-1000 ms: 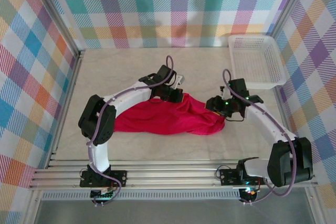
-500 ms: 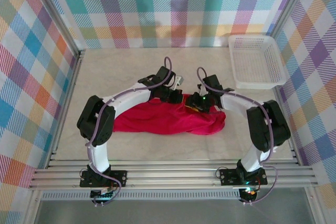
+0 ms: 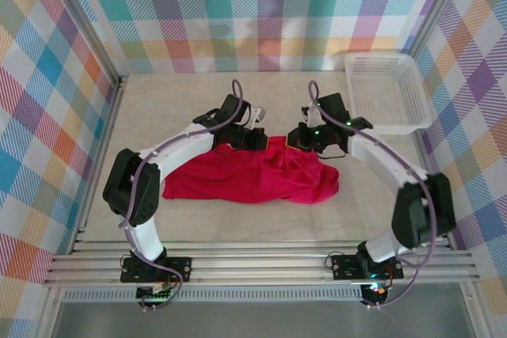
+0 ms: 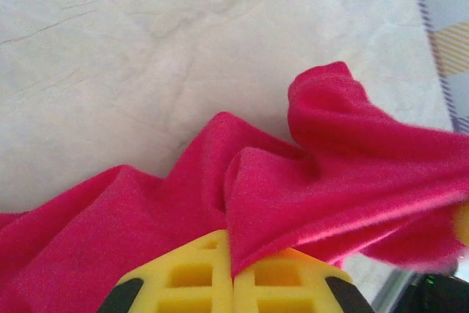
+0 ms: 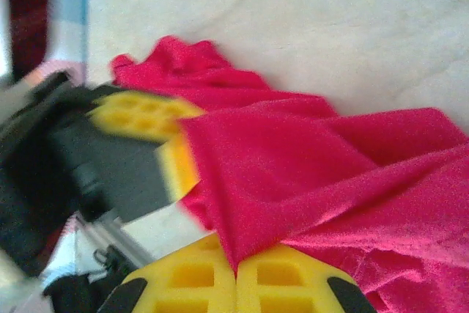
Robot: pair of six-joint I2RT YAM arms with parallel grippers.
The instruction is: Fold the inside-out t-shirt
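Observation:
The inside-out t-shirt (image 3: 245, 176) is a bright red crumpled heap on the table's middle. My left gripper (image 3: 255, 138) is at its far edge, shut on a fold of the red fabric (image 4: 293, 203) that rises from between the yellow pads (image 4: 183, 276). My right gripper (image 3: 299, 140) sits close beside it, to the right, on the same far edge. It is shut on another fold of the shirt (image 5: 278, 181), pinched between its yellow pads (image 5: 293, 280). In the right wrist view the left gripper's yellow fingers (image 5: 146, 119) show just to the left of that fold.
A white plastic mesh basket (image 3: 388, 93) stands at the far right corner of the table. Checked fabric walls (image 3: 261, 13) close in the back and both sides. The pale tabletop (image 3: 174, 100) lies bare beyond the shirt, and a metal rail (image 3: 261, 263) runs along the near edge.
My right arm has swung from the shirt's right end to its far edge beside the left gripper and shut on the fabric. The left gripper has drawn the far edge slightly away from me.

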